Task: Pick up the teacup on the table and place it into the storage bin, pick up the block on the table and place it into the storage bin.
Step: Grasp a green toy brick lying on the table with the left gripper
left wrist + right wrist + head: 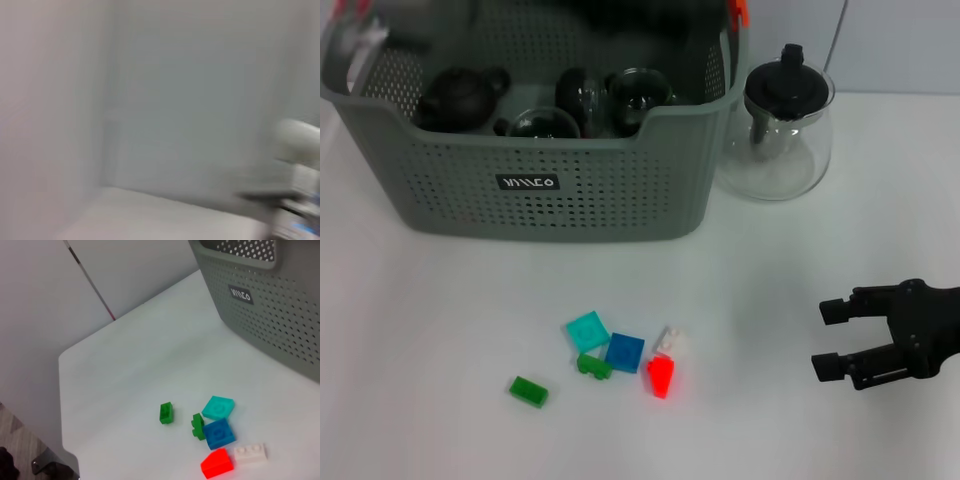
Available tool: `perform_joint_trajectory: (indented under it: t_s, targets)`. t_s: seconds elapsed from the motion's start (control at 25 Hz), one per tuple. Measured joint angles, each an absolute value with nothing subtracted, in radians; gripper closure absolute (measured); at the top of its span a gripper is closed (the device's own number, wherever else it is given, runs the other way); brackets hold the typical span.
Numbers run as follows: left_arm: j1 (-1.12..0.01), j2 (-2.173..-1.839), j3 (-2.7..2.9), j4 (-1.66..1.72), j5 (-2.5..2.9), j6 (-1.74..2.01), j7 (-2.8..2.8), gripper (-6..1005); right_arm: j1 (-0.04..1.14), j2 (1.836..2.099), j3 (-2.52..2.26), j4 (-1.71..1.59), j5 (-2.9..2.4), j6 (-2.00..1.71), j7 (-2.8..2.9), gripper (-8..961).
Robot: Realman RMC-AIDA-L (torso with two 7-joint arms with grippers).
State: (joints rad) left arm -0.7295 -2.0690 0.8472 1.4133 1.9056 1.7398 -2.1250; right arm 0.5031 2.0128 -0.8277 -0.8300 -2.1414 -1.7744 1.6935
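Observation:
Several small blocks lie on the white table in front of the storage bin [550, 190]: a green one [529, 391], a teal one [587, 331], a blue one [625, 352], a second green one [593, 367], a white one [670, 341] and a red one [661, 376]. The right wrist view shows them too, with the red block [217, 463] nearest and the bin [270, 300] beyond. Dark teacups and a dark teapot [460, 95] sit inside the bin. My right gripper [830, 340] hovers open to the right of the blocks, holding nothing. The left gripper is out of view.
A glass teapot with a black lid [782, 125] stands right of the bin. The table's edge [62, 405] and floor show in the right wrist view. The left wrist view shows a blurred wall.

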Motion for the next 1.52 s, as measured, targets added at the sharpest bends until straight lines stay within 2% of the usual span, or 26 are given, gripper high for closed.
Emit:
perform_joint_trajectory:
  t_s: [0.2,0.36,0.6,1.28,1.52]
  targets:
    - [-0.645,-2.078,0.855,1.475,1.915,1.992,-2.050,252,0.503,2.012,-0.828,-0.829,-2.142,-1.759,1.692,12]
    - [-0.593,-2.114,0.960,1.505,2.137,1.985,-1.984,256,0.509,2.013,-0.831,-0.824,-2.142,-1.752,1.690,11]
    - [-0.580,-2.165,1.206,1.478,2.492,1.881,-1.930,259,0.520,2.010,-0.834,-0.803,-2.141,-1.750,1.691,11]
    - [-0.602,-2.177,1.551,1.296,2.773,1.644,-1.959,264,0.510,2.016,-0.830,-0.802,-2.141,-1.749,1.702,14]
    - [-0.606,-2.178,1.565,1.253,2.774,1.621,-1.952,325,0.505,2.015,-0.829,-0.802,-2.141,-1.749,1.702,15]
